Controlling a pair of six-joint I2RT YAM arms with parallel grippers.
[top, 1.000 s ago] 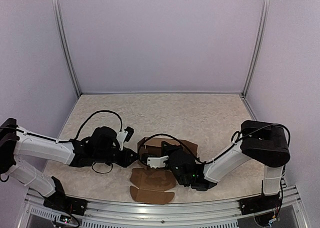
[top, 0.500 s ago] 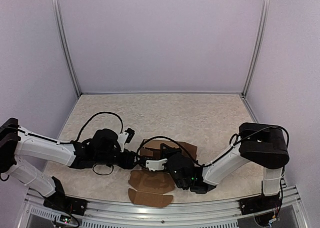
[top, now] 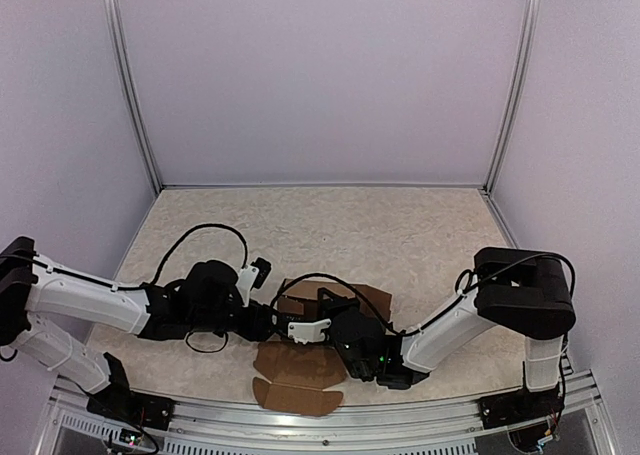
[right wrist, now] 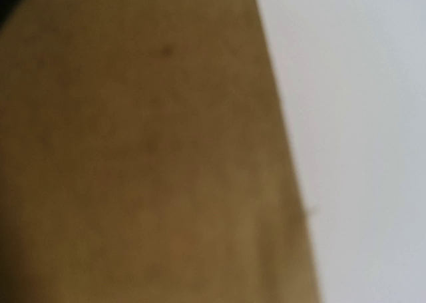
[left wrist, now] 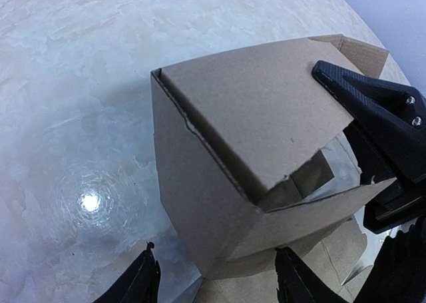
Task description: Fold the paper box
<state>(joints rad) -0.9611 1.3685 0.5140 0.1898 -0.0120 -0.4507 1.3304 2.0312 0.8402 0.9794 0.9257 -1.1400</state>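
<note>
Left wrist: paper box [left wrist: 253,150] just beyond the spread left gripper [left wrist: 219,274].

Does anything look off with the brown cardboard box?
Yes: on the half-folded brown cardboard box, the top panel gapes at one corner, an inner tab showing; its near flaps lie unfolded on the table.

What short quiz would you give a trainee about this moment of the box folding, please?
1. True or false: the left pincer has its jaws shut.
2. What fills the right wrist view? A) the paper box B) a blue cup C) a metal spoon
3. In the top view, on which side of the box do the flat, unfolded flaps lie?
Key: 1 false, they stand open. 2 A, blurred and very close. 3 the near side, towards the bottom of the view.
</note>
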